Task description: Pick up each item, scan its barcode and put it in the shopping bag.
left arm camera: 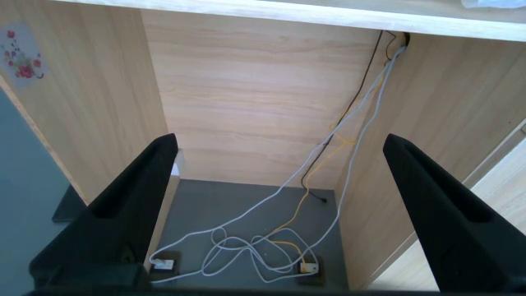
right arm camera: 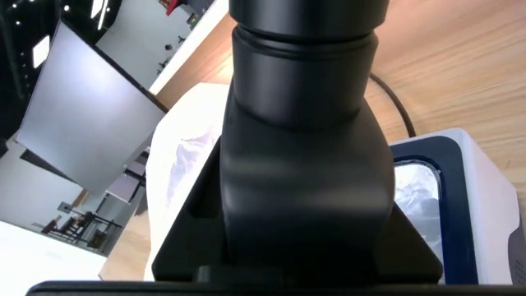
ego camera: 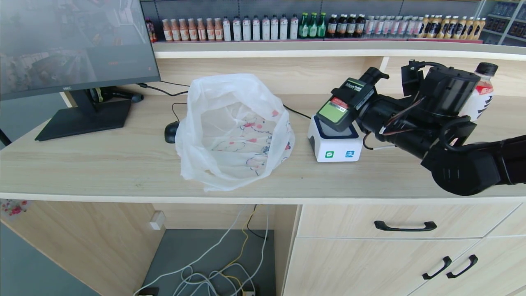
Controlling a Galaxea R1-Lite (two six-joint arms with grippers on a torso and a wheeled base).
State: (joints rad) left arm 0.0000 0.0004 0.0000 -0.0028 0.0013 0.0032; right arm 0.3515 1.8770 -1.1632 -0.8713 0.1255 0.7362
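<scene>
We're at a shop checkout: a pale wood counter (ego camera: 102, 164) runs across the frame, w/ a row of drinks (ego camera: 312, 26) on the shelf along the top edge. On the left, the left gripper (left arm camera: 279, 148) hangs below the counter, pincer wide apart and holding nothing, facing the cables (left arm camera: 263, 247) on the floor. It's parked out of the way, we reckon, since this step needs one arm only. Upper left stands the monitor (ego camera: 74, 41); right of its foot lies a mouse (ego camera: 170, 132). At ctr the shopping bag (ego camera: 234, 131) sits w/ its mouth spread open and facing up, so an item can be dropped straight in. Just right of it is the white scanner (ego camera: 335, 144), window upward. Over that window the right gripper (ego camera: 366, 106) is clamped on a dark box (ego camera: 339, 111), tipped w/ its green label up and its underside toward the glass, i.e. presenting the barcode, in our judgement. The box is close above the scanner; touching or not, we can't tell. At far right, behind the arm, a bottle (ego camera: 478, 94) stands on the counter, prob. next in line.
</scene>
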